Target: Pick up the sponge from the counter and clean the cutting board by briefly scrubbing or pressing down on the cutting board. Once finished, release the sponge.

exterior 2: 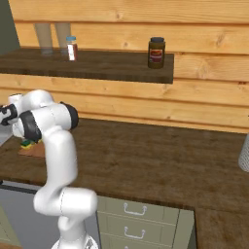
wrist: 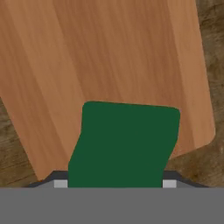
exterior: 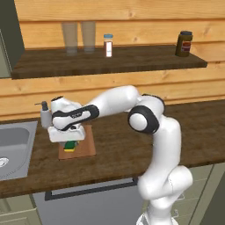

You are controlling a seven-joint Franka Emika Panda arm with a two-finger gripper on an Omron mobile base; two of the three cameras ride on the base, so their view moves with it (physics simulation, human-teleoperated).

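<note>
Lower centre of the hand view, our gripper point(wrist: 116, 183) is clamped on the green-topped, yellow-bottomed sponge point(wrist: 124, 144) over the reddish-brown cutting board point(wrist: 109, 57).

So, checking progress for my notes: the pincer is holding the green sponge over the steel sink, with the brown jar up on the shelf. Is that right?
Not quite. The pincer holds the sponge over the cutting board, not the sink, which lies off to one side; the hand view shows the board beneath it. The jar is indeed on the shelf.
</note>
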